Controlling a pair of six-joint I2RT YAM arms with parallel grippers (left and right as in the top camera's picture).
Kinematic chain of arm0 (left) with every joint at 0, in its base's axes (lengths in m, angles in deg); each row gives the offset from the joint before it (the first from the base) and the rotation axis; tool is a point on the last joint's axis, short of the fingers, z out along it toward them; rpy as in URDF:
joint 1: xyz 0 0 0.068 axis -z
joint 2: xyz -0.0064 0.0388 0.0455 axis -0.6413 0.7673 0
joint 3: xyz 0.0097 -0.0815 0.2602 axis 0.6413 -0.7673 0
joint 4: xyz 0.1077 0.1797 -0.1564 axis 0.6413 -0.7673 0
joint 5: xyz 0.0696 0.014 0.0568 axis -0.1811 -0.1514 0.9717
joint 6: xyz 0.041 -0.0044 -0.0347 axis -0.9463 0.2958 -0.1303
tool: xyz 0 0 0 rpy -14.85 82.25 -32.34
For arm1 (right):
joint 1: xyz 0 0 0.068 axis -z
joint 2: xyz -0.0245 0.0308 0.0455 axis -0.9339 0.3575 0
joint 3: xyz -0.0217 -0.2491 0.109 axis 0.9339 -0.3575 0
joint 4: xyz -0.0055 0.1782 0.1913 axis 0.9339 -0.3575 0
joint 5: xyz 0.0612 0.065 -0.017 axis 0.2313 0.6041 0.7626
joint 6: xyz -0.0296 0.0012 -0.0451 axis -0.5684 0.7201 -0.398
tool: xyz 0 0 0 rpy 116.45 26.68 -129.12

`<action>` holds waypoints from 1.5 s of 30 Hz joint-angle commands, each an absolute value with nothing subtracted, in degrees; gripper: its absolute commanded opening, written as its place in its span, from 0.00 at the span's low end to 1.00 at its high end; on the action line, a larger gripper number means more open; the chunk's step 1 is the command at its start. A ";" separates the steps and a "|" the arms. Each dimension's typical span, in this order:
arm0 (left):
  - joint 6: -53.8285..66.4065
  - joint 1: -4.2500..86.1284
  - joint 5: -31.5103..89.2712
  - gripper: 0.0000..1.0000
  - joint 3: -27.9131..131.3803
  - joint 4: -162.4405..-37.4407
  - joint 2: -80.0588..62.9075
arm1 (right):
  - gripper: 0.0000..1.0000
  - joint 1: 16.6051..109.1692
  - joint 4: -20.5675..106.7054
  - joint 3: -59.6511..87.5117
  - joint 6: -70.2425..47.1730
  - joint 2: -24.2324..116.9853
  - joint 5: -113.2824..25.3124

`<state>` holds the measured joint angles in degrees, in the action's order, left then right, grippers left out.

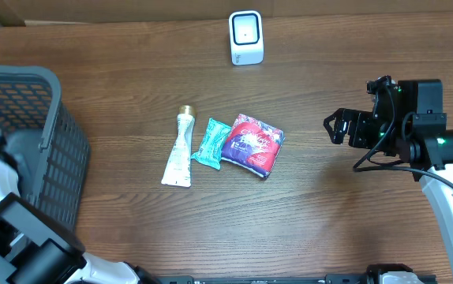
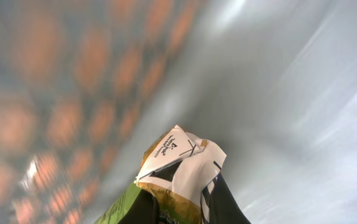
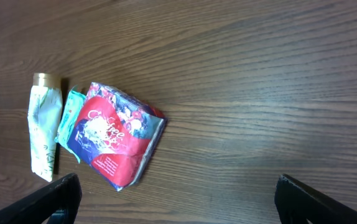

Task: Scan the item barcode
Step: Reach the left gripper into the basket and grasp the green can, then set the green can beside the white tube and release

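Wooden table (image 1: 329,205) | left jaws clamp packet (image 2: 178,165) | right jaws wide, empty

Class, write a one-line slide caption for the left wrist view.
Left hand pinching a white and green packet against the blurred mesh wall of a basket.

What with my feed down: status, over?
Left gripper shut on packet, in basket. Right gripper open, over table. Scanner unobstructed.
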<state>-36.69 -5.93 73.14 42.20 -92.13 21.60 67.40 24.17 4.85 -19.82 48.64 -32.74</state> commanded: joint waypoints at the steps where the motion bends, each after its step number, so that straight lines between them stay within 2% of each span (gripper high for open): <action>1: -30.11 -1.17 72.75 0.04 55.65 -94.88 19.94 | 1.00 67.01 24.59 6.03 -19.69 48.55 -32.22; 4: -29.28 2.74 71.22 0.04 67.19 -101.55 19.59 | 1.00 67.01 24.55 6.03 -19.69 48.55 -32.22; 12: -11.62 13.61 61.32 0.04 100.43 -123.36 19.32 | 1.00 67.01 24.46 6.03 -19.69 48.55 -32.19; 19: -8.26 28.19 59.90 0.04 109.11 -139.08 18.87 | 1.00 67.01 22.84 6.03 -19.71 48.55 -32.22; 25: 4.42 42.00 59.61 0.04 99.71 -145.33 20.24 | 1.00 67.01 23.76 6.03 -19.69 48.55 -32.24; 30: 9.36 50.41 64.22 0.04 82.57 -136.85 21.31 | 1.00 67.01 24.92 6.03 -19.69 48.55 -32.22; 36: 12.33 51.05 66.21 0.04 64.94 -127.43 21.40 | 1.00 67.01 23.87 6.03 -19.71 48.55 -32.26; 45: 12.31 47.79 70.82 0.04 50.90 -114.31 21.42 | 1.00 67.01 23.89 6.03 -19.71 48.55 -32.43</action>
<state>11.11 48.43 67.44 54.77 -117.42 22.58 67.40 23.69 4.85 -19.67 48.64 -32.74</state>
